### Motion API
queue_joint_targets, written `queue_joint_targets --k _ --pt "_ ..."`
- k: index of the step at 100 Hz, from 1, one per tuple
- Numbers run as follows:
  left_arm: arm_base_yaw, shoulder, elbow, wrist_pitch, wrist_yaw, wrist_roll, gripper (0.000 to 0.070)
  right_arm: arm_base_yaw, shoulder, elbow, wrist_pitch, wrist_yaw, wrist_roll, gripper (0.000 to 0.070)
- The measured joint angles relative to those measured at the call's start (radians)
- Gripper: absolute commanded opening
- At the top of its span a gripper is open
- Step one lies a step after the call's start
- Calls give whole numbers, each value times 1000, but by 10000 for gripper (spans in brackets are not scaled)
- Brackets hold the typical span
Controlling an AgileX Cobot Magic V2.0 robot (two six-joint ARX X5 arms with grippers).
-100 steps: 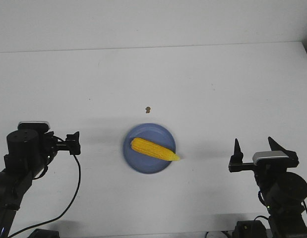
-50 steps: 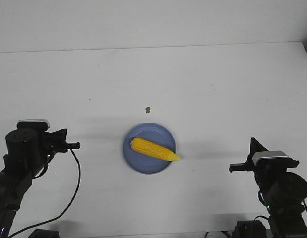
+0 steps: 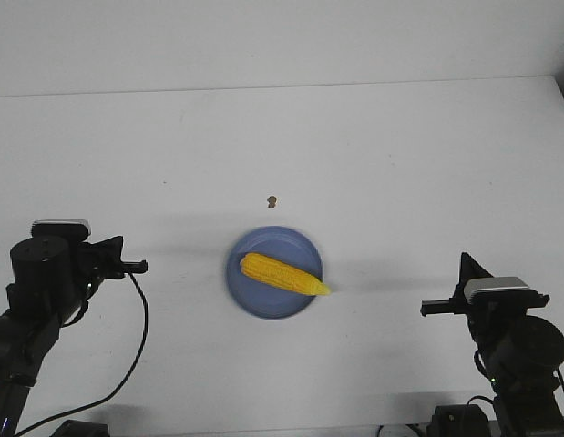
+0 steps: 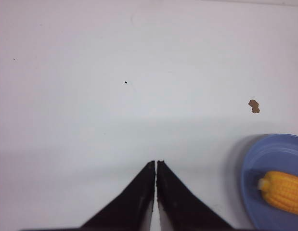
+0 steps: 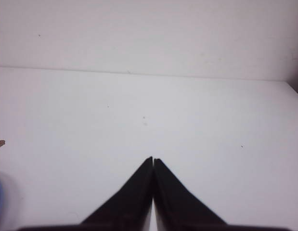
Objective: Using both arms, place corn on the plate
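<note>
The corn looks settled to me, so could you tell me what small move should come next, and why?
Probably none beyond holding both arms parked: the corn lies across the plate, its tip just over the rim, and the left hand and right hand are shut, empty and well clear.

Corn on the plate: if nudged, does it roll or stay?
The corn is round and tapered, so it would likely roll in a curve. Its tip overhangs the low rim of the plate, so a nudge might send it off. It looks stiff.

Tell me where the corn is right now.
In the front view the corn lies across the blue plate near the table's front middle, between the two arms, its pointed tip overhanging the rim on the robot's right. A brown speck sits just beyond the plate.
</note>
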Motion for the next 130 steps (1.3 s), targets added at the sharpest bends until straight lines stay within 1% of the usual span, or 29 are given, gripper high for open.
queue_joint_targets --k 119,130 --pt "0 0 0 0 0 0 12 0 0 0 0 0 0 1" --pt "0 0 0 37 0 0 12 0 0 0 0 0 0 1"
